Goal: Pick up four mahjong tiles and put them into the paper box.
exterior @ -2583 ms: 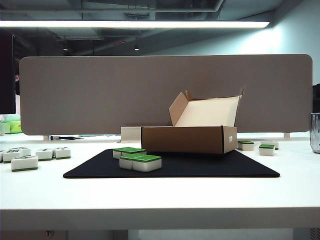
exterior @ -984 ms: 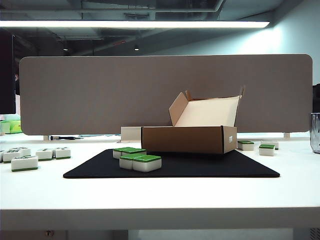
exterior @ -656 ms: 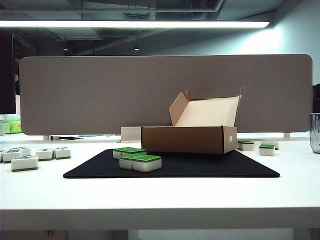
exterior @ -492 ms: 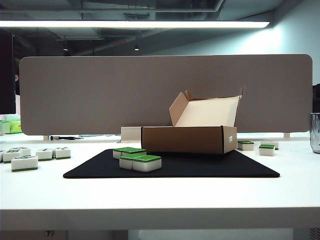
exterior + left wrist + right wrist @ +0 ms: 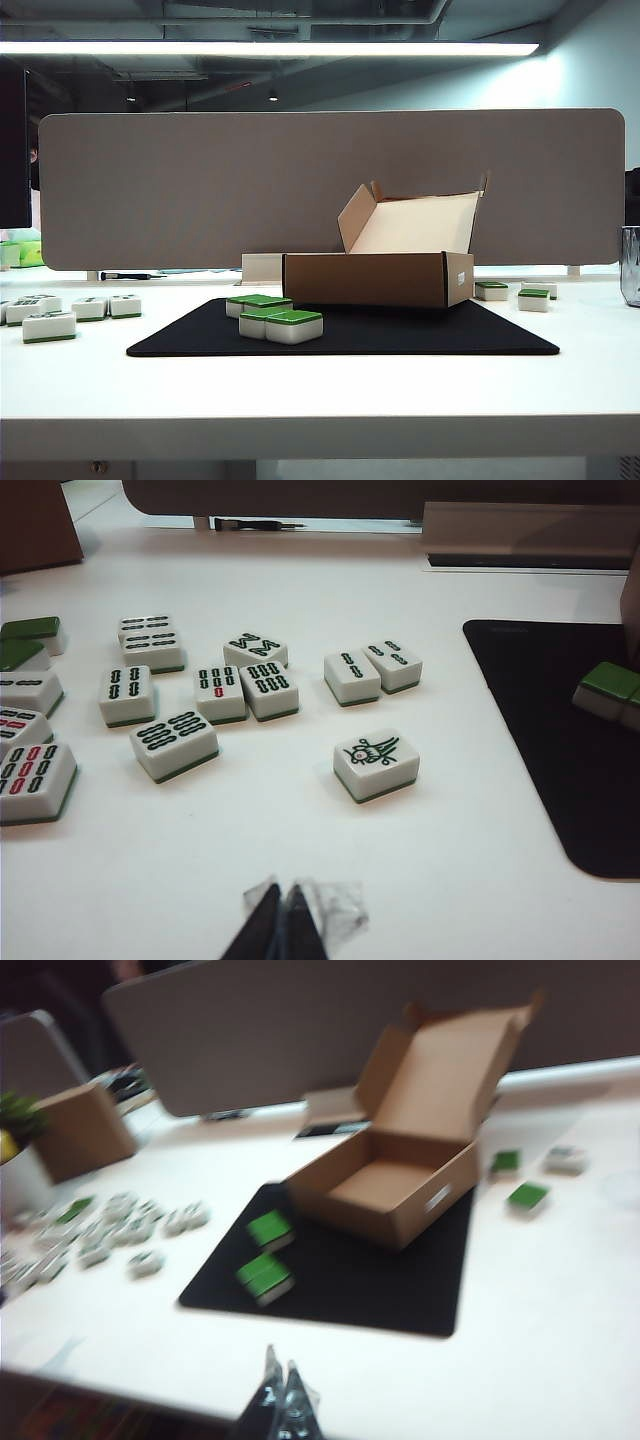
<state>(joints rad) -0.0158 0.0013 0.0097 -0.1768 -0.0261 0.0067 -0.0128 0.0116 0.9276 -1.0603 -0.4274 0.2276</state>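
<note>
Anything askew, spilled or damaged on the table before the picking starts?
Nothing stands out. The paper box sits open and empty on the black mat, and the green-backed mahjong tiles lie flat beside it. The left gripper and right gripper are shut and hold nothing.

Neither arm shows in the exterior view. The left hand (image 5: 280, 920), dark fingers tipped with clear pads, sits low over the near left of the white surface (image 5: 450, 880), fingertips pressed together with nothing between them. The right hand (image 5: 283, 1400) is up high at the near edge, its picture blurred, fingertips also meeting, empty.
</note>
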